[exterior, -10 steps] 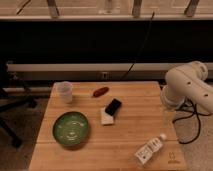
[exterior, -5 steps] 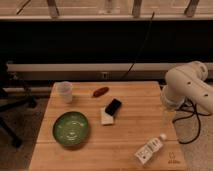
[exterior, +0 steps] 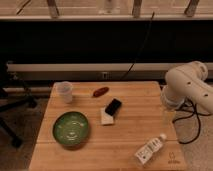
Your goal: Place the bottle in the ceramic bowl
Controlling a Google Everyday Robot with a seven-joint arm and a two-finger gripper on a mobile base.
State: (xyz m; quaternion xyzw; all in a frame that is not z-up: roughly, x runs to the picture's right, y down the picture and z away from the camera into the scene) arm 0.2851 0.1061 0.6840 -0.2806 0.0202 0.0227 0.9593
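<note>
Clear plastic with a white cap, the bottle point(exterior: 150, 149) lies on its side at the lower right of the wooden desk point(exterior: 131, 131), cap pointing up and to the right. Lying flat like this it probably cannot roll far and offers its long body to a grasp from above. The ceramic bowl point(exterior: 71, 129), glossy green and empty, sits at the lower left, well apart from the bottle, so the carry would run across the desk's front. Between them, nearer the middle, a black block point(exterior: 113, 106) leans against a white one point(exterior: 106, 118). A small red object point(exterior: 100, 91) and a translucent cup point(exterior: 64, 91) stand farther back, clear of that path. The white arm point(exterior: 187, 86) is folded at the right edge of the frame. Its pincer point(exterior: 169, 115) hangs just off the desk's right side, above and apart from the bottle, spread wide with nothing in it, which looks like readiness for a reach down to the bottle.
</note>
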